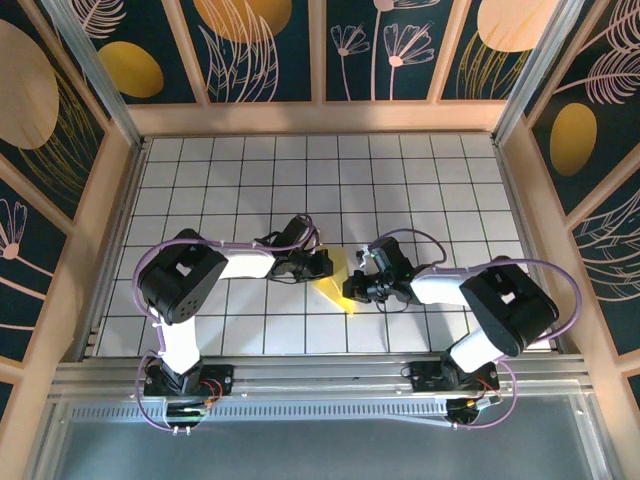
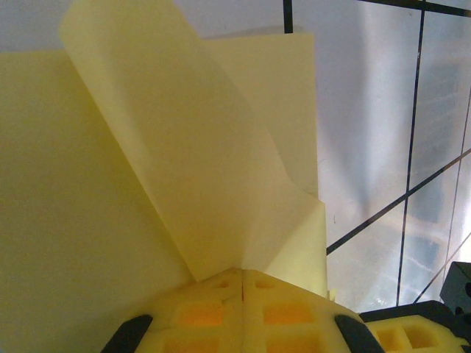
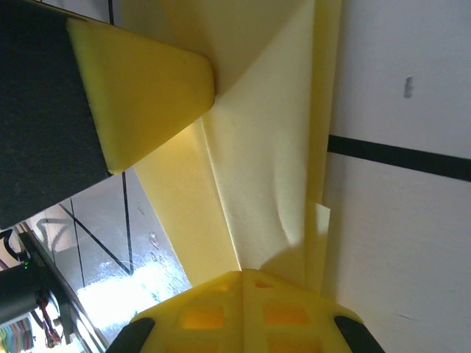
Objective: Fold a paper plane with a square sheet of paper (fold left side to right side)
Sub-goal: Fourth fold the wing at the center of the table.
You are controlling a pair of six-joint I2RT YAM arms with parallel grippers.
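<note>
Square sheet of paper (image 1: 338, 287), one only and partly folded, sits mid-table (image 1: 200, 180), toward the near edge. It looks light, limp and easily torn, so it is best pinched at an edge. Two grippers: the left gripper (image 2: 241, 275) and right gripper (image 3: 243, 273) each pinch it, jaws closed.

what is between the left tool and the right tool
The creased yellow paper: in the top view it spans the gap between the left tool and right tool, both shut on it.

paper (image 2: 73, 220) cropped left, lower edge hidden
</note>
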